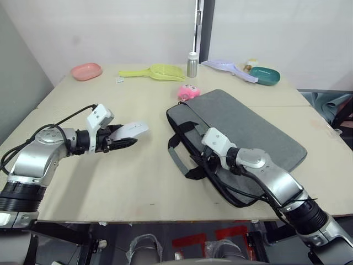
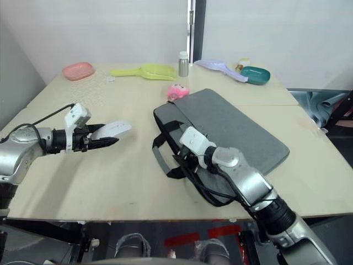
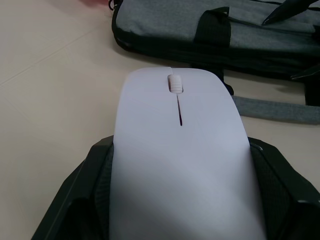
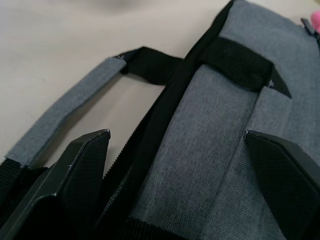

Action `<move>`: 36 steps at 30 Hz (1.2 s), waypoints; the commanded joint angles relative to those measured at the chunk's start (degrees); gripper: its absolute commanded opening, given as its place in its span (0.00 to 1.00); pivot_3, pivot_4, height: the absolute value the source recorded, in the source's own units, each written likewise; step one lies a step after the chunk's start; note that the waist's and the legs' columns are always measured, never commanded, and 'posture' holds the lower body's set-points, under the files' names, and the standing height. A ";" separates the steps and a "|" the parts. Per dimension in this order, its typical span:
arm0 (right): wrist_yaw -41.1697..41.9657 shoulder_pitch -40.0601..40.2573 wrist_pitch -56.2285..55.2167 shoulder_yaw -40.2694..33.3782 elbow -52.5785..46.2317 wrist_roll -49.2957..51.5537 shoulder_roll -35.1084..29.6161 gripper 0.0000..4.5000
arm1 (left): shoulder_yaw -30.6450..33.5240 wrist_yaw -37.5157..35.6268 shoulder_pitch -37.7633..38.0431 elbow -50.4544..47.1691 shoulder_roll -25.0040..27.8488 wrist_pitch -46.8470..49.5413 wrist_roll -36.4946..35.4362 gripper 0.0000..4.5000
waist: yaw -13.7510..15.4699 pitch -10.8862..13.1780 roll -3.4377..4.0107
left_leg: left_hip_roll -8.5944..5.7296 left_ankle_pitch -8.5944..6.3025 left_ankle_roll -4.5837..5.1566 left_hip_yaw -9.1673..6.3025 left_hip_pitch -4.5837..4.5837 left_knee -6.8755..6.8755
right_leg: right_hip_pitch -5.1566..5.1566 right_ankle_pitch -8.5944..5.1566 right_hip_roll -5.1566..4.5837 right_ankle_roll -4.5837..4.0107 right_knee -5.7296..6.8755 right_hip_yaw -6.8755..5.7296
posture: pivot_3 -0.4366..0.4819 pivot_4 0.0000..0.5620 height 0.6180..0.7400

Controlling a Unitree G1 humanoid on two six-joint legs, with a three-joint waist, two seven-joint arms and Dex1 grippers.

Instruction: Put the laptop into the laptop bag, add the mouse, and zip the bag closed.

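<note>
Already the left gripper point(image 1: 128, 138) is clamped on the mouse point(image 1: 131, 130), held above the table with its long axis aimed at the bag point(image 1: 242, 135), which lies to its right. Beyond it, the right gripper point(image 1: 194, 160) stands spread over the bag's near zipper edge by the handles point(image 1: 179, 157). So, by my reckoning, the mouse must cross rightward to that opening.

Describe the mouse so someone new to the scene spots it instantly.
Start at the grey laptop bag lying mid-table, then look to the robot's left, where the left gripper hangs above the bare tabletop. The mouse is the flat white oval clamped in its jaws, with a scroll wheel, unlike the pink plush toy behind the bag.
</note>
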 commanded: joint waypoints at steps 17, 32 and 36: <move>2.75 1.41 11.02 -9.67 -7.63 5.18 1.60 0.00 | -1.51 -0.47 -1.49 -4.27 -3.95 -0.31 -0.37 0.64 | 0.29 0.00 0.00 | 0.00 0.00 0.02 -0.06 0.08 0.54 | 0.02 0.00 -0.03 0.00 0.59 0.10 | 0.48 0.27 1.00; -4.41 -15.40 35.89 -33.42 -10.49 31.00 19.29 0.00 | -8.27 -2.52 -5.39 -3.03 -9.60 -4.12 2.59 0.64 | -0.37 0.09 0.15 | 0.01 0.09 -0.04 -0.05 0.08 0.50 | -0.11 -0.03 0.00 -0.09 0.81 0.13 | 0.48 0.27 1.00; -7.57 -18.41 39.34 -37.49 -10.05 35.26 22.38 0.00 | -12.04 0.85 -9.07 0.92 -16.54 -7.50 6.30 0.64 | 0.07 0.16 0.26 | -0.01 0.10 -0.05 -0.05 0.05 0.48 | -0.12 -0.05 -0.01 -0.11 0.82 0.10 | 0.48 0.27 1.00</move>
